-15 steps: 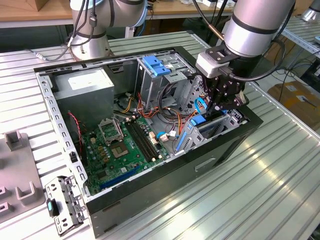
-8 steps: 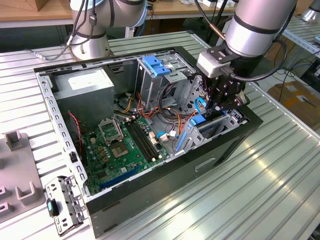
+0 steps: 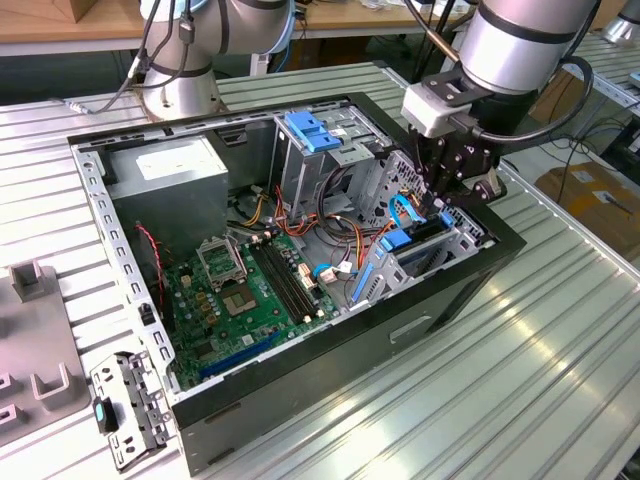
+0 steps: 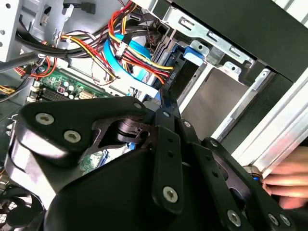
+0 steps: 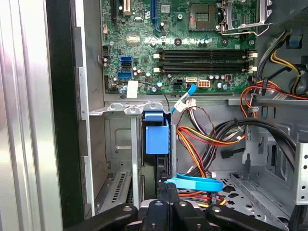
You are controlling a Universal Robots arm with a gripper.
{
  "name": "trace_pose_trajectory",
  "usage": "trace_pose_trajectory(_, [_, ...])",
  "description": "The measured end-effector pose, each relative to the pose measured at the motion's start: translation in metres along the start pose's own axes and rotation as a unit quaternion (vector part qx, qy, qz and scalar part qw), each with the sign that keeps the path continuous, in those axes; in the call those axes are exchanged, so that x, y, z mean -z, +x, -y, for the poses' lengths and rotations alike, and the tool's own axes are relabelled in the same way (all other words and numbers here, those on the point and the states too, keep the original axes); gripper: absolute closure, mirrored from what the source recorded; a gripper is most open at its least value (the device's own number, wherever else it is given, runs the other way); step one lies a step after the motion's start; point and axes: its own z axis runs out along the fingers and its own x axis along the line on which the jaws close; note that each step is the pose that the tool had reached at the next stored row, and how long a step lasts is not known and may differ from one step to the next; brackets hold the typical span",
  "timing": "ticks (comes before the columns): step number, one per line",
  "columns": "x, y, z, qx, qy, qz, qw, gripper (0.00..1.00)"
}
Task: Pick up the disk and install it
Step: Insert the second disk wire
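Disk (image 3: 424, 236) standing edge-on, sitting down in drive bay (image 3: 462, 243) at computer case's (image 3: 330, 395) corner, exterior view's right. Hand (image 3: 437, 200) by its upper edge, fingers almost shut, holding nothing.

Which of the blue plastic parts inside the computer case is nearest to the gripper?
The blue bracket in the drive bay at the case's corner on the exterior view's right, just below the gripper. The other blue latch tops the taller cage, farther away.

The gripper's (image 3: 445, 195) fingertips were at the top of the drive bay inside the computer case (image 3: 480, 270), beside the blue cable. A blurred hand (image 4: 288, 185) was cut off at the second wrist view's edge.
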Motion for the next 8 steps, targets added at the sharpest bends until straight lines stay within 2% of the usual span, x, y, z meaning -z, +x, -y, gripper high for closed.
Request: trace_pose_trajectory(8, [0.0,0.0,0.0,0.0,0.0,-0.0001,1.0,0.89])
